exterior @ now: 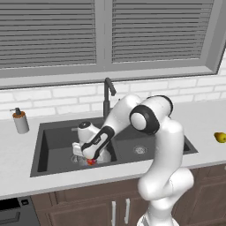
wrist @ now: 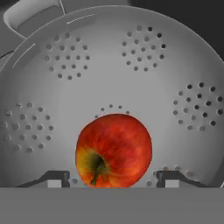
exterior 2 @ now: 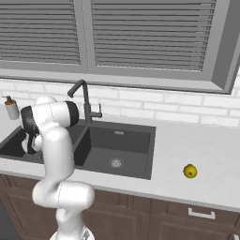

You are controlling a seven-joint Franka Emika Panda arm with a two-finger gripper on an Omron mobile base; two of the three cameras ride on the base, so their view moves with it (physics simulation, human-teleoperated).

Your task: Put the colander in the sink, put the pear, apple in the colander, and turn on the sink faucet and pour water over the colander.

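We judge the apple [wrist: 113,151] firm, smooth and prone to roll, best pinched across its round sides; it is glossy red with a yellow patch at the stem, resting in the colander [wrist: 109,65] in the sink's [exterior: 53,145] left basin. Our pincer [wrist: 113,180] stands spread either side of it, apparently not squeezing. The pear [exterior 2: 190,171] waits on the counter [exterior 2: 187,140], far right.

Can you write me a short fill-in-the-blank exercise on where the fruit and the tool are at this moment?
1. The apple lies inside the ____.
2. The pear lies on the ____, to the right of the sink.
3. The colander sits in the ____ basin of the sink, where the tool reaches down.
4. The tool's fingers stand apart on either side of the ____.

Missing words: colander; counter; left; apple
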